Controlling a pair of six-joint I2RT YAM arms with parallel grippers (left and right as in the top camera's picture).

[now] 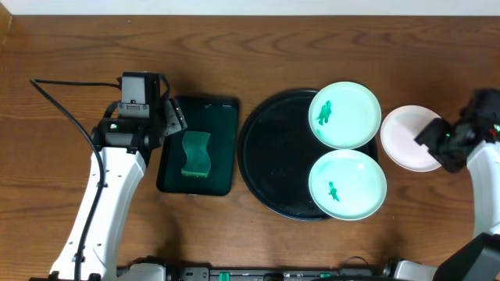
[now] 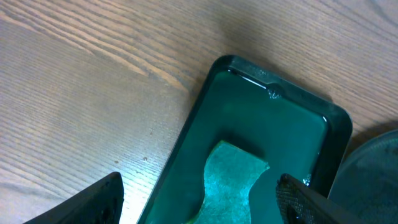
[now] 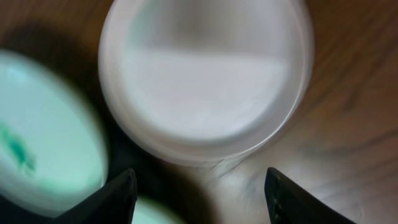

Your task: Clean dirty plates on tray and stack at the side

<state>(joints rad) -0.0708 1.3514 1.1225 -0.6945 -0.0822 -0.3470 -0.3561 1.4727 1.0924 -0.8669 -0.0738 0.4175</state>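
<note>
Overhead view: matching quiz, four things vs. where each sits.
Column A:
1 sponge
2 white plate
3 lower smeared plate
4 black tray

Column B:
a on the table, right of the black tray
b on the table, holding two plates
c in the green tray
d on the black tray, near side

Pairs: 1-c, 2-a, 3-d, 4-b

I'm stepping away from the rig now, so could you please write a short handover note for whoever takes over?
Left gripper: open, empty, over the left edge of the green tray.
Right gripper: open, empty, above the white plate.
Done: that plate looks clean and sits on the table beside the black tray.
Left: the upper plate and lower plate, both smeared green, lie on the black tray, to be wiped and stacked.
</note>
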